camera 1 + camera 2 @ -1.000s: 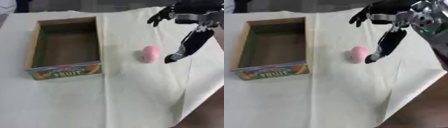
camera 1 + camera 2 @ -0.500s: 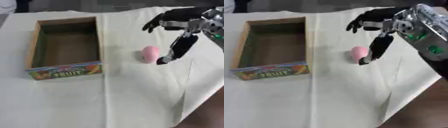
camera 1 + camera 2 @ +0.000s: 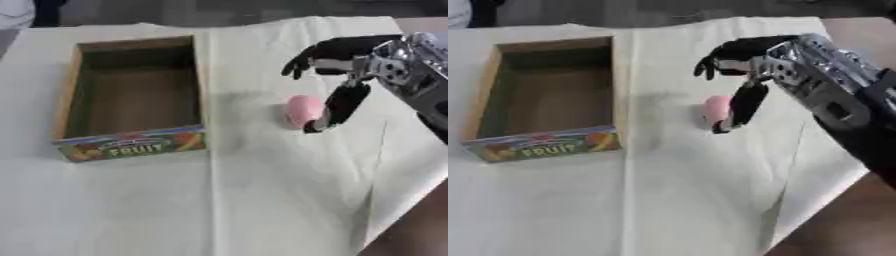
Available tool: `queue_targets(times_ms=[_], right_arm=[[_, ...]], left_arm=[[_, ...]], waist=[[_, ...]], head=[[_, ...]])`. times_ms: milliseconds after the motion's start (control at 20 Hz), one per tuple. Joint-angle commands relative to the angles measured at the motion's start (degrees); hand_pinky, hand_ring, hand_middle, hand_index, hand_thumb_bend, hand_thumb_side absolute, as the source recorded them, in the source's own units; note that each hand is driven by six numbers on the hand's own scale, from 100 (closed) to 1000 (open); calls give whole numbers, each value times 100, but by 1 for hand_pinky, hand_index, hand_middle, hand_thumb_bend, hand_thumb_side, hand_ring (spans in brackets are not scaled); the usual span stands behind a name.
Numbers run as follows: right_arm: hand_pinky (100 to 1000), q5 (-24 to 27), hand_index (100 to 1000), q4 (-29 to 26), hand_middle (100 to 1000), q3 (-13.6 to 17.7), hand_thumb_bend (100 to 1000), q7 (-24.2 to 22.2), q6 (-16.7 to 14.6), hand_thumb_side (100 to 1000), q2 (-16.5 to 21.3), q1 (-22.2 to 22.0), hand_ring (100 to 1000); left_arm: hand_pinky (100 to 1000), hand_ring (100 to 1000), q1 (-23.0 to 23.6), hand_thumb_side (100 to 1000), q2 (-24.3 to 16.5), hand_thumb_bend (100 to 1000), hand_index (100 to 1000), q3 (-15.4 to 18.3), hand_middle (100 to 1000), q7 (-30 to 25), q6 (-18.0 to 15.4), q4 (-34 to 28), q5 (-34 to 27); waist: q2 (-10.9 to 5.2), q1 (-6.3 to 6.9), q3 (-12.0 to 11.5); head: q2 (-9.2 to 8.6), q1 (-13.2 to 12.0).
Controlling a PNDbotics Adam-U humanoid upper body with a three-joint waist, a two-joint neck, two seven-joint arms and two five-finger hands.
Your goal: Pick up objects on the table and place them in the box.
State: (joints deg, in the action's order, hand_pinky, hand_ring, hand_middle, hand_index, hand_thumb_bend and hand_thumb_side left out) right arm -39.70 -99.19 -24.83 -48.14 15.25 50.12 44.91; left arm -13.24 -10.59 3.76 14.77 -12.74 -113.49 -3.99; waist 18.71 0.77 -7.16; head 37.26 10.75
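A small pink rounded object [image 3: 302, 111] lies on the pale cloth to the right of the wooden box [image 3: 68, 95], which has a coloured FRUIT label on its front wall and nothing inside. My right hand [image 3: 343, 52] hovers over the pink object, its fingers spread and reaching left above it. The thumb [image 3: 337, 106] hangs down right beside the object's right side; I cannot tell whether it touches. The hand holds nothing. My left hand shows in neither view.
The cloth on the table [image 3: 262, 200] ends at the right in a slanted edge [image 3: 385, 220], with bare brown table top beyond. A crease runs down the cloth below the box's right corner.
My right hand has moved left and lower, closing in on the pink object. The box and the object have stayed where they were.
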Motion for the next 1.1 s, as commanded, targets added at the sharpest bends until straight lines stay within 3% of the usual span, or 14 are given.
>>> queue_targets(times_ms=[50, 1100], right_arm=[[849, -130, 940, 177, 794, 24, 570, 64, -2, 255, 45, 117, 907], [842, -348, 929, 1191, 796, -114, 551, 84, -235, 223, -234, 256, 912]], left_arm=[[739, 628, -55, 615, -70, 100, 825, -5, 609, -27, -7, -110, -6], [741, 628, -62, 616, -59, 100, 825, -3, 609, -29, -15, -110, -1]], waist=[[-89, 1, -10], [-53, 0, -53]], head=[[-64, 18], [-71, 34]])
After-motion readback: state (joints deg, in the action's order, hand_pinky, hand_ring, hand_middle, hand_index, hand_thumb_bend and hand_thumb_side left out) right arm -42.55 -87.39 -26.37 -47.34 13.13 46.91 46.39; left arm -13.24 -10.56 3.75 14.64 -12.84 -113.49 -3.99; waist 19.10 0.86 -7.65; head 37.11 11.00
